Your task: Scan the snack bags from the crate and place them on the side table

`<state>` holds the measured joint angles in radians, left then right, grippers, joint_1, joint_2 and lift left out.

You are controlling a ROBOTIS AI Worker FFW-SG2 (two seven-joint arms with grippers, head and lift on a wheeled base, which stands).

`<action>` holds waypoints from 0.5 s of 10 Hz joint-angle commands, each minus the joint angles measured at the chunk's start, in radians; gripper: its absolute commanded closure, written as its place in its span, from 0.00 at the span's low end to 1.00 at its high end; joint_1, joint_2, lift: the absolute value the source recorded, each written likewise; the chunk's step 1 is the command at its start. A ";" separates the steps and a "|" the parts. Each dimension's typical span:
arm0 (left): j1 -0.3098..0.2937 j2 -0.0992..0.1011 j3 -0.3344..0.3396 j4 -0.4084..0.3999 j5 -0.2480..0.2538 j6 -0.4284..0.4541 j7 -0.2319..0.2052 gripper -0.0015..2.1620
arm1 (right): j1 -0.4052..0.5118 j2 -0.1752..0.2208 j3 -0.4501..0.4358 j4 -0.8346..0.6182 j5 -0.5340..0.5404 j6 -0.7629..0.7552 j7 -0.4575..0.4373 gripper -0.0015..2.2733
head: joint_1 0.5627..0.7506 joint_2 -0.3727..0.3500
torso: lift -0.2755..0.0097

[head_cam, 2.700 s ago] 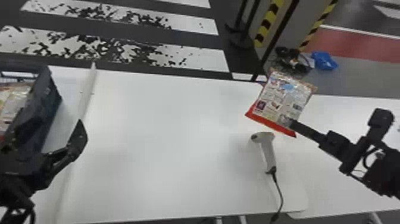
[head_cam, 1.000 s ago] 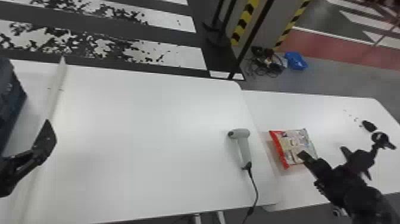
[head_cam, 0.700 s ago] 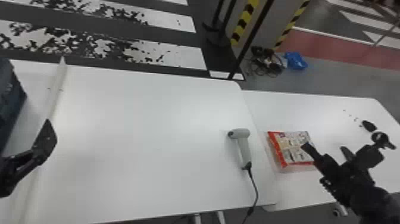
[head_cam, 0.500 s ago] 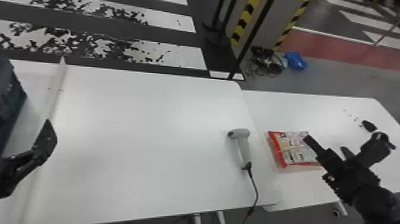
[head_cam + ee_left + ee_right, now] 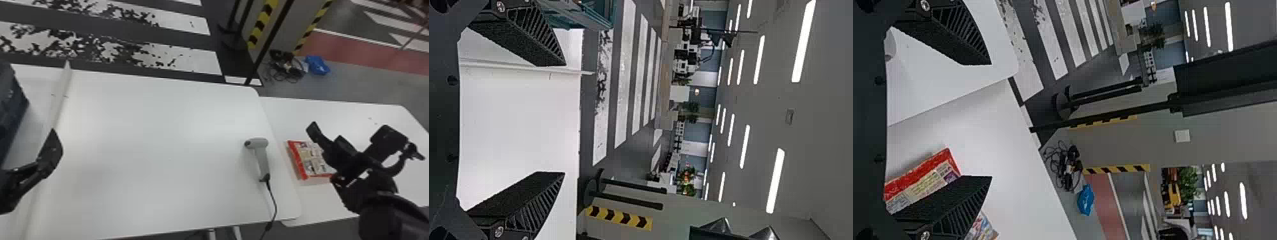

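My right gripper (image 5: 351, 132) hangs open over the side table (image 5: 322, 202), above the right part of a red-edged snack bag (image 5: 309, 159) lying flat there. In the right wrist view my right gripper (image 5: 991, 120) has nothing between its fingers, and one finger partly covers the bag (image 5: 923, 182). The grey scanner (image 5: 262, 156) rests near the main table's right edge, its cable running off the front. At the left my left gripper (image 5: 49, 153) is beside the dark crate (image 5: 11, 111); in the left wrist view this gripper (image 5: 565, 119) stands open, nothing held.
The main table (image 5: 159, 153) has a raised strip (image 5: 62, 92) between its wide surface and the crate. Its right edge meets the side table. Past the tables are a dark post (image 5: 271, 41), cables (image 5: 287, 65) and a blue bag (image 5: 317, 65) on the floor.
The snack bag, earlier held up beyond the scanner, has come down onto the side table and been let go. My right gripper has drawn off it. The head view has swung right.
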<state>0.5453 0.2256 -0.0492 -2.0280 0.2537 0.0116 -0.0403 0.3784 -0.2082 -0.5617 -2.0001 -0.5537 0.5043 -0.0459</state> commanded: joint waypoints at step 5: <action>0.002 -0.002 0.000 0.000 -0.002 0.000 0.000 0.05 | 0.140 0.023 0.430 -0.088 0.307 -0.339 -0.052 0.03 | 0.70 0.19 | 0.68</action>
<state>0.5476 0.2239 -0.0493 -2.0294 0.2516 0.0116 -0.0398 0.5068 -0.1872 -0.1819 -2.0866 -0.2807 0.1897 -0.0947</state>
